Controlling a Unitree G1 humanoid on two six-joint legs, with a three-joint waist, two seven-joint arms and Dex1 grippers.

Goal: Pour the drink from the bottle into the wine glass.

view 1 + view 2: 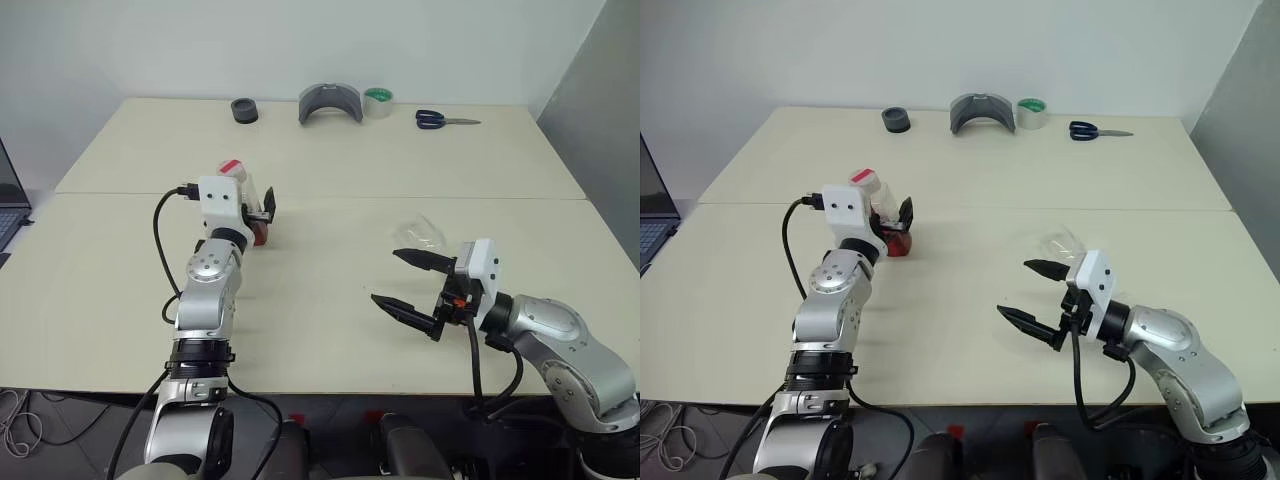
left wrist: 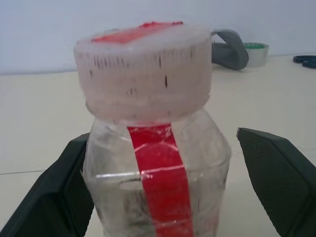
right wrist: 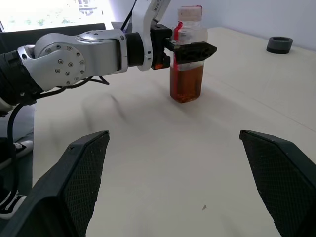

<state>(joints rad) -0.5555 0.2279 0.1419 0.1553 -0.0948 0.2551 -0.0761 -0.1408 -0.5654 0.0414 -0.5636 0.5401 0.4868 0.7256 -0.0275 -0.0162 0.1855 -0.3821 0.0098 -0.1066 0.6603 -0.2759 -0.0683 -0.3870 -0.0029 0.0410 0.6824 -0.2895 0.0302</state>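
The bottle (image 1: 252, 200) stands upright left of the table's middle, clear plastic with a pale, red-topped cap (image 2: 143, 64) and a red strip (image 2: 160, 173) down its side. The amber drink (image 3: 186, 84) fills its lower half. My left gripper (image 1: 256, 212) is open around the bottle's upper body, one finger (image 2: 54, 197) close against it and the other finger (image 2: 276, 177) a gap away. The clear wine glass (image 1: 420, 236) sits right of centre, partly hidden behind my right gripper (image 1: 385, 276). That gripper is wide open, empty, and points left toward the bottle.
Along the table's far edge lie a black tape roll (image 1: 244, 110), a grey curved piece (image 1: 330, 103), a green-cored tape roll (image 1: 378, 99) and blue scissors (image 1: 440, 119). A laptop (image 1: 8, 205) shows at the left edge. A seam (image 1: 400, 197) runs across the tabletop.
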